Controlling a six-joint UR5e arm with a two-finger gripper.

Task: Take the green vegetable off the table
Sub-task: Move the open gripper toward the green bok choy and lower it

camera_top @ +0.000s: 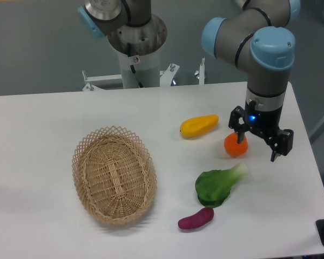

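Note:
The green vegetable (pixel 218 184) lies flat on the white table (pixel 54 118) at the front right, its dark leaf toward the front and its pale stalk end pointing back right. My gripper (pixel 257 148) hangs open and empty above the table, behind and to the right of the vegetable, with its fingers spread. An orange round fruit (pixel 235 145) lies on the table, well below the gripper.
A yellow oblong fruit (pixel 198 125) lies behind the vegetable. A small purple eggplant-like piece (pixel 195 218) lies just in front of it. An oval wicker basket (pixel 114 174) stands at the left centre. The arm's base column (pixel 136 48) rises at the table's back edge.

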